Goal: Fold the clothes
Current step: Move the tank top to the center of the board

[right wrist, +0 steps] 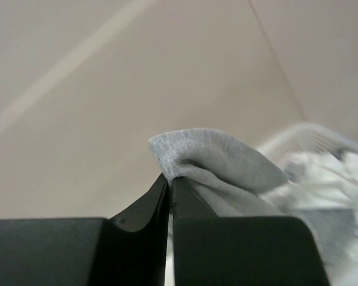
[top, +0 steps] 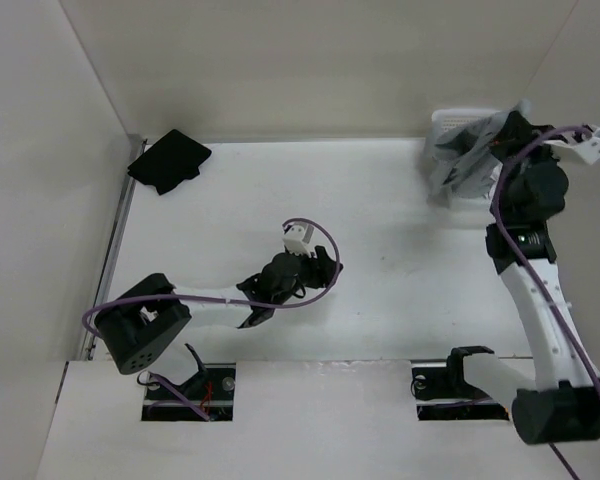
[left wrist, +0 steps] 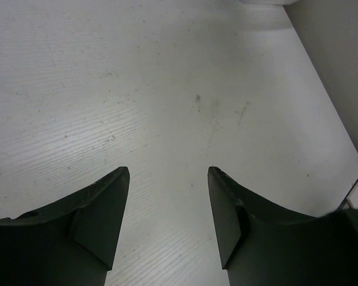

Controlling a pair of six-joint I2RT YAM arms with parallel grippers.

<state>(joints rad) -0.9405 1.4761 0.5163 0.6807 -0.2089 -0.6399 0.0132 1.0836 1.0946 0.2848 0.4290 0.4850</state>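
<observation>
The left fingers (left wrist: 101, 205) were held wide apart above the white table (top: 230, 200). The right fingers (right wrist: 144, 210) were pinched shut on a fold of the grey tank top (right wrist: 215, 158), held up beside the white basket (top: 450, 118) at the far right corner. A black garment (top: 169, 161) was laid at the far left.

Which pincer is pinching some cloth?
The right pincer: it is shut on a fold of grey cloth. The left pincer is open over the table, holding nothing.
</observation>
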